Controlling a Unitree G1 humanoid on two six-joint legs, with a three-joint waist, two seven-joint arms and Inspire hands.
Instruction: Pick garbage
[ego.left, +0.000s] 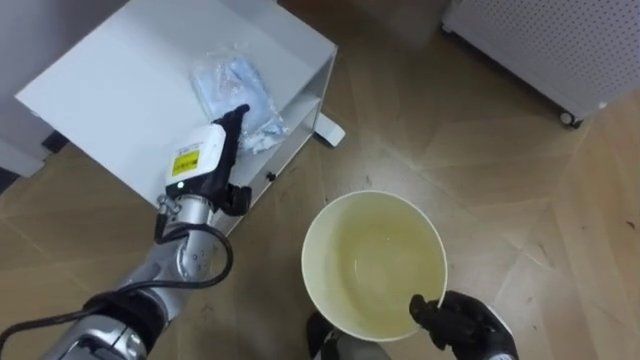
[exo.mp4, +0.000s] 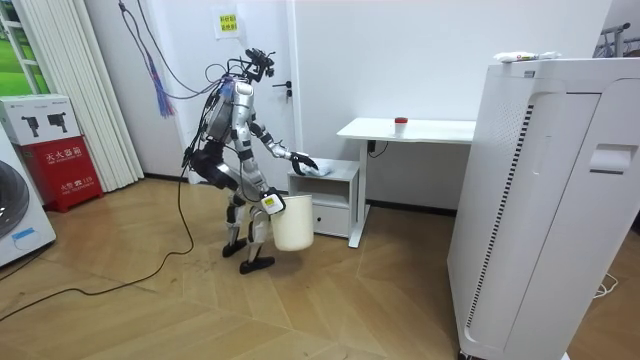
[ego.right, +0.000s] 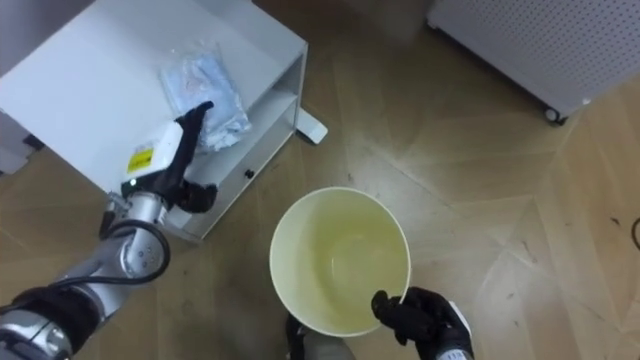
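One crinkled plastic bag (ego.left: 228, 82) on cabinet (ego.left: 110, 90); left hand (ego.left: 205, 152), straight-fingered, touches it; right hand (ego.left: 462, 322) clamps round bucket (ego.left: 322, 225) rim.

floor: wood parquet (exo.mp4: 330, 310) | walls: white (exo.mp4: 420, 60) | furniture: white desk (exo.mp4: 420, 129), low white cabinet (ego.left: 100, 90) | pale curtain (exo.mp4: 75, 100)

Home-like test room: parquet floor (exo.mp4: 330, 300), white desk (exo.mp4: 420, 130), washing machine (exo.mp4: 15, 215), curtains (exo.mp4: 75, 90).

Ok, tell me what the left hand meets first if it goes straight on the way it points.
The plastic bag on the cabinet, probably: the left hand aims straight fingers at its near edge; height above it unclear.
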